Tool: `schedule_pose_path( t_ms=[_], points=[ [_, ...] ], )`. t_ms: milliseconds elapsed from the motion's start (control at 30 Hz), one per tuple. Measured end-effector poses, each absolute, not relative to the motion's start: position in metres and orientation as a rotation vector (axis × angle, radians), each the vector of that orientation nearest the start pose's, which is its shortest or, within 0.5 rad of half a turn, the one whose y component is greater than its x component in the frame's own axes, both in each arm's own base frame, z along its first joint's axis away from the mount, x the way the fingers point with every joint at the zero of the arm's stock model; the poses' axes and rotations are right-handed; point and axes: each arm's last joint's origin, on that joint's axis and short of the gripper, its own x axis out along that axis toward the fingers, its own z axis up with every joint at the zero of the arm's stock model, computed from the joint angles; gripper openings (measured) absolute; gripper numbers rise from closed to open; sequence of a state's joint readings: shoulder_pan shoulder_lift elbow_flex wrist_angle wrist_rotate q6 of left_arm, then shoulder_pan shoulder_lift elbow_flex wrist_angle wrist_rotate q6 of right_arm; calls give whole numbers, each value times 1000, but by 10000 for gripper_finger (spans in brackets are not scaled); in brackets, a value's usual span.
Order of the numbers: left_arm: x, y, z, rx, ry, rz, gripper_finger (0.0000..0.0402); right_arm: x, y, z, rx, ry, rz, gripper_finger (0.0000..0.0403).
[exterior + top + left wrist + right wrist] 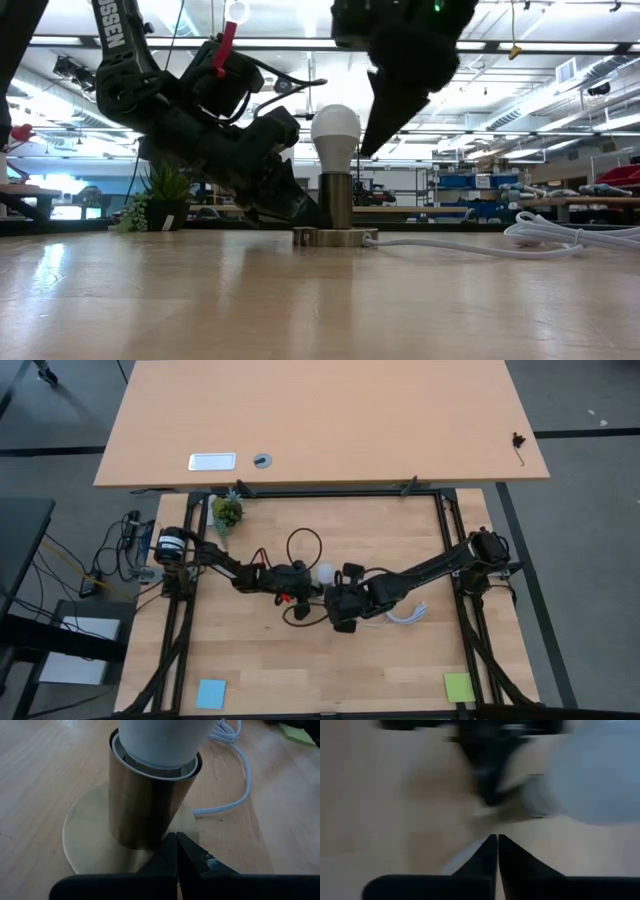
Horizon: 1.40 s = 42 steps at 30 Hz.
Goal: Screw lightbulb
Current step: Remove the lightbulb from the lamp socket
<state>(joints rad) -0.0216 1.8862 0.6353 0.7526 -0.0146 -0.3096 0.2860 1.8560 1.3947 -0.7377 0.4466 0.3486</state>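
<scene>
The white lightbulb (335,128) stands upright with its base in a brass socket tube (336,200), which stands on a round flat brass disc (335,237). My left gripper (176,845) is shut and reaches in low from the table's left, with its tips at the foot of the socket. My right gripper (372,140) is shut and hangs above the table, pointing steeply down beside the bulb on its near side. It holds nothing. In the right wrist view the bulb (600,780) shows blurred, off to one side of the fingertips. My left gripper rests its shut fingertips (170,851) on the flat brass disc (90,845), right at the foot of the socket tube. The fingers slant down from the table's left. The disc lies flat on the table with the bulb upright above it.
A white cable (560,235) runs from the socket and lies coiled toward the table's right (405,615). A small potted plant (227,512) stands at the far left. A blue note (211,693) and a green note (457,686) lie near the front edge.
</scene>
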Motion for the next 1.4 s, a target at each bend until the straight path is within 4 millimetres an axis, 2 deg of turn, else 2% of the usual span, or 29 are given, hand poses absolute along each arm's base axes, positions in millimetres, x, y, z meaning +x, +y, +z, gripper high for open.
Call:
schedule_pose_path(
  t_ms=[100,200,300,533,767,1033,1400],
  points=[
    [321,-6,95,-272,494,66,0,357,96,217,-228,1030,-435,7],
    [321,-4,95,-252,495,59,0,352,98,205,-226,998,-424,9],
    [321,-4,95,-234,494,56,0,347,95,191,-173,944,-364,5],
    [321,-4,95,-229,489,55,0,323,86,180,-59,689,-315,3],
    [321,-3,95,-225,485,72,0,292,80,163,99,435,-424,15],
    [321,-3,96,-244,482,79,0,276,74,148,238,293,-434,70],
    [321,-3,96,-275,479,93,0,276,72,146,287,257,-421,198]
  ],
)
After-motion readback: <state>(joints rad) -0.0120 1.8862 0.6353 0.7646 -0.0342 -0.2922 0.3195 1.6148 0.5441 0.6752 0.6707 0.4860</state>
